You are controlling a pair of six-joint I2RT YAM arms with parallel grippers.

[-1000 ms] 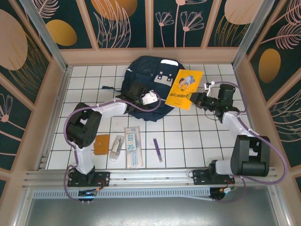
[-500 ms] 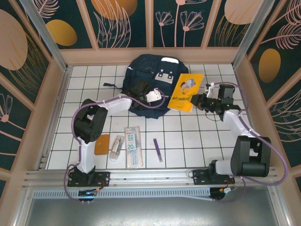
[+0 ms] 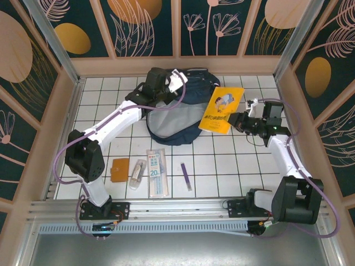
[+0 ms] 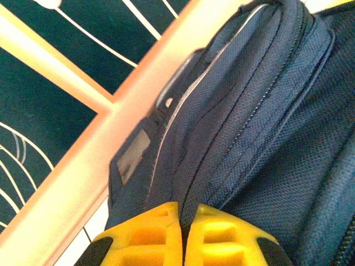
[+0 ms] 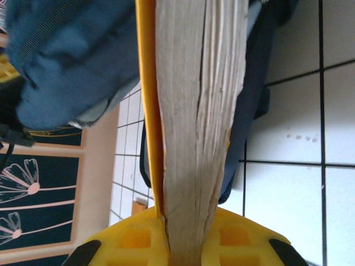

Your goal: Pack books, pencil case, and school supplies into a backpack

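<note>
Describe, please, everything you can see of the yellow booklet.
The yellow booklet is a paperback: yellow cover with a cartoon picture and dark print, pale paper pages seen edge-on from the right wrist. The right gripper is shut on its right edge and holds it lifted and tilted, its left part over the right side of the navy backpack. Whether it touches the fabric cannot be told.

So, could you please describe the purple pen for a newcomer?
Start at the big navy backpack, then come toward the near edge of the table to a row of small items. The purple pen lies at its right end, beside the long clear pack; it alone is thin and purple.
</note>
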